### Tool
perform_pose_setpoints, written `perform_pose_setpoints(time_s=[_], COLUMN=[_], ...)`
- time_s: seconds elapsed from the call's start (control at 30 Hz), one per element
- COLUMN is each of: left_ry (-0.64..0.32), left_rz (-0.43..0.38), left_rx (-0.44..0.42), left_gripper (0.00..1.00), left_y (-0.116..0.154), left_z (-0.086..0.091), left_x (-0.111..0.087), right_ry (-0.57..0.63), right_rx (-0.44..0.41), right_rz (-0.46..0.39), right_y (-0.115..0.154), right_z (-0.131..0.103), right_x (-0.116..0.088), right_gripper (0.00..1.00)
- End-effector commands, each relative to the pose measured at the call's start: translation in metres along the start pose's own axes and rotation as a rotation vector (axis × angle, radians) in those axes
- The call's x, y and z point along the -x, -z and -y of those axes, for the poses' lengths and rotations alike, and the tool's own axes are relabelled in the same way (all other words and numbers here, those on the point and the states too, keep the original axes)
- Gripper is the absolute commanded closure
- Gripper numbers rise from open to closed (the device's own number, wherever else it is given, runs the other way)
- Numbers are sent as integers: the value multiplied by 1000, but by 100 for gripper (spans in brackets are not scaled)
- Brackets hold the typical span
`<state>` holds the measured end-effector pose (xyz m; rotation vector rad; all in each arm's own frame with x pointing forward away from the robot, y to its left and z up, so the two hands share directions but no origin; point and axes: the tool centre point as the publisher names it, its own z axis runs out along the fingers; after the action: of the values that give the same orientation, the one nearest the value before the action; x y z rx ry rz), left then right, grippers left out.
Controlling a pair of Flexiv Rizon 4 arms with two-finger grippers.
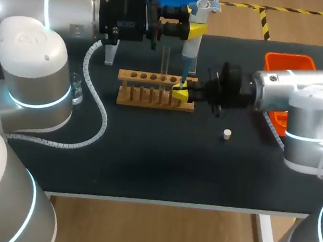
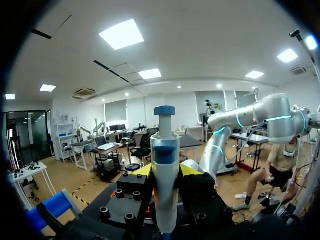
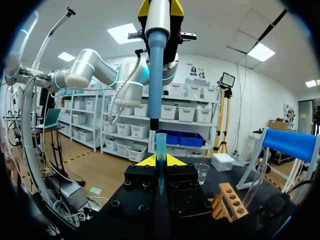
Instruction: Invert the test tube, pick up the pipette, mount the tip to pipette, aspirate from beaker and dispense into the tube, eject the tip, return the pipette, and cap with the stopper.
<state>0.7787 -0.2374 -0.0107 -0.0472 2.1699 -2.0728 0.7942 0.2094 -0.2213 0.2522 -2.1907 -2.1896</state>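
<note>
left gripper [image 1: 196,30] closed on pipette [image 1: 191,47]; right gripper [image 1: 181,94] pinching tip [image 3: 160,145] just beneath nozzle; risk: off-axis descent cocks or drops tip

Bright, even overhead light fills your head view. The dark worktop [image 1: 145,160] stays matte, and the shadows on it are soft and faint. At the left of the frame, the white shell of the left arm [image 1: 33,65] shows mild glare. In both wrist views the light comes from ceiling panels [image 2: 123,34] that burn out to plain white, and straight lines bow toward the black rim. The pipette [image 2: 165,165], close to the left wrist lens, looks soft.
</note>
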Motion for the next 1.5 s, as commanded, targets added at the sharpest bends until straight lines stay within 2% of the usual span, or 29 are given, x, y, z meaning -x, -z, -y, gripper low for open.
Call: perform_pose_setpoints(time_s=[0.03, 1.5], left_ry=[-1, -1], left_rz=[2, 2], left_rx=[-2, -2], left_gripper=[100, 100], left_y=[0, 0], left_z=[0, 0], left_x=[-1, -1], right_ry=[2, 6], right_rx=[-2, 0], right_rz=[-1, -7], right_y=[2, 1], right_z=[-2, -1], right_x=[-1, -8], right_gripper=[100, 100])
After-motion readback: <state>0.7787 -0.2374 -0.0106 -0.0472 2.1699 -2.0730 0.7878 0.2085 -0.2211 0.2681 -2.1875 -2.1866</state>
